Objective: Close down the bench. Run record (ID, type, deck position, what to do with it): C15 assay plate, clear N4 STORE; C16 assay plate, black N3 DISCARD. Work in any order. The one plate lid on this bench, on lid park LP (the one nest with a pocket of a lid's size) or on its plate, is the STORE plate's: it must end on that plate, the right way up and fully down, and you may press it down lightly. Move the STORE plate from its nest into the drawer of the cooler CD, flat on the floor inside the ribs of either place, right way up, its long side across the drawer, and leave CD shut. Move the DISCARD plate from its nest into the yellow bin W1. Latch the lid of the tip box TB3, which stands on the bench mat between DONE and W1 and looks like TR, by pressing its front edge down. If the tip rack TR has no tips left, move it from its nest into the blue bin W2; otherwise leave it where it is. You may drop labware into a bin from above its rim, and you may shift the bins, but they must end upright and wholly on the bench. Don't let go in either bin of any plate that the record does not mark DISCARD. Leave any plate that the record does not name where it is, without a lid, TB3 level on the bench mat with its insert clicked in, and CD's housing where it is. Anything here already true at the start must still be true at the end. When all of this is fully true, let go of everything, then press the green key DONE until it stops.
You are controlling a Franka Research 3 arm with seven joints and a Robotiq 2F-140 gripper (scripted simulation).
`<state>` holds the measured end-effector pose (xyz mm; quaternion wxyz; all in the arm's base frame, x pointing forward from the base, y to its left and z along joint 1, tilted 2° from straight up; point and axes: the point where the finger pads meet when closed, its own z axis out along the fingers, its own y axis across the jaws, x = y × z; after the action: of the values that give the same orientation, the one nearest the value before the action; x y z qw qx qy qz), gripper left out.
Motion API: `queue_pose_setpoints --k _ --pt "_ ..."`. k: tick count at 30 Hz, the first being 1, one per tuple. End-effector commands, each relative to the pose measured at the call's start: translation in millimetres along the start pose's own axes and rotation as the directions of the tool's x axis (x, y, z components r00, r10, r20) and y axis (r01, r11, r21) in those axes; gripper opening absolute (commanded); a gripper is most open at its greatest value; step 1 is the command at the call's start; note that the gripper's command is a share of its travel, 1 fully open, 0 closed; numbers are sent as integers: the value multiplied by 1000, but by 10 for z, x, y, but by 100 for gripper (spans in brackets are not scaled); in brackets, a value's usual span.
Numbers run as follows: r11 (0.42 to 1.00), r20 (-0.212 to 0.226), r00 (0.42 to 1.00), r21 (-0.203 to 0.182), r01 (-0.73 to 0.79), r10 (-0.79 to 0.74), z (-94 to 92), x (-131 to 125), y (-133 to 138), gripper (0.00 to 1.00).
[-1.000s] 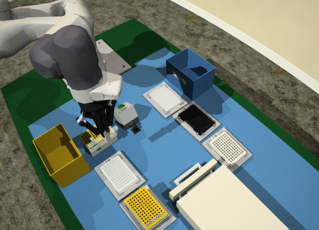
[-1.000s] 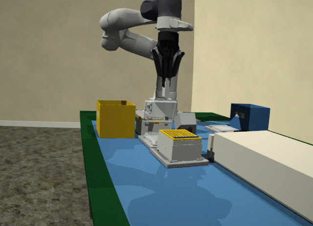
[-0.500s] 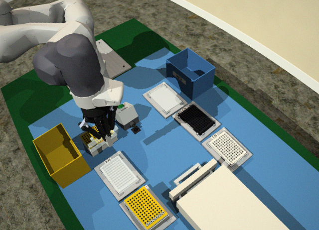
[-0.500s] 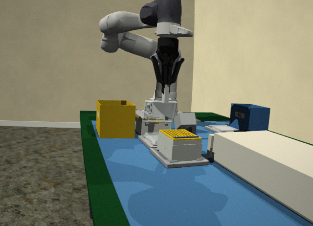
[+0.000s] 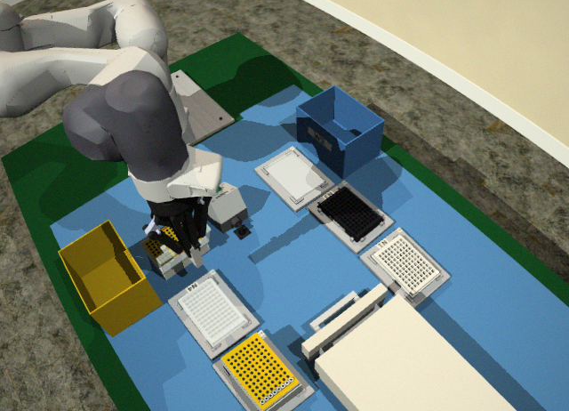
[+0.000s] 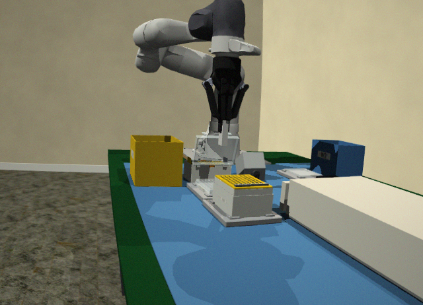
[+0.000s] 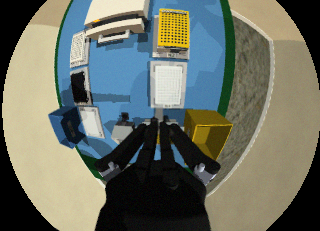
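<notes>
One tip box (image 5: 175, 253) sits on the blue mat (image 5: 284, 269) between the yellow bin (image 5: 110, 278) and the green-key housing (image 5: 228, 207). Directly over it, the gripper (image 5: 195, 254) has its fingers pressed together on nothing. Only the exterior view shows the box's clear lid (image 6: 215, 147) raised, fingertips against it.

Blue bench mat (image 5: 293, 269) with nests, bins.

Top view high and oblique, exterior low along the bench, wrist fisheye downward; blue mat (image 5: 293, 269) shared.
</notes>
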<state>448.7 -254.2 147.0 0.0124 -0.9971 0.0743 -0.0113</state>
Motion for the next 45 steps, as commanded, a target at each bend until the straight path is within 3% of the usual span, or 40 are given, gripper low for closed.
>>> queue_pose_setpoints --k 1,10,45 --pt "1000 -6 1000 -1 -8 8 6 14 6 0" --pt "1000 -6 1000 -1 -8 8 6 14 6 0" --pt "1000 -6 1000 -1 -8 8 -48 -395 2 0"
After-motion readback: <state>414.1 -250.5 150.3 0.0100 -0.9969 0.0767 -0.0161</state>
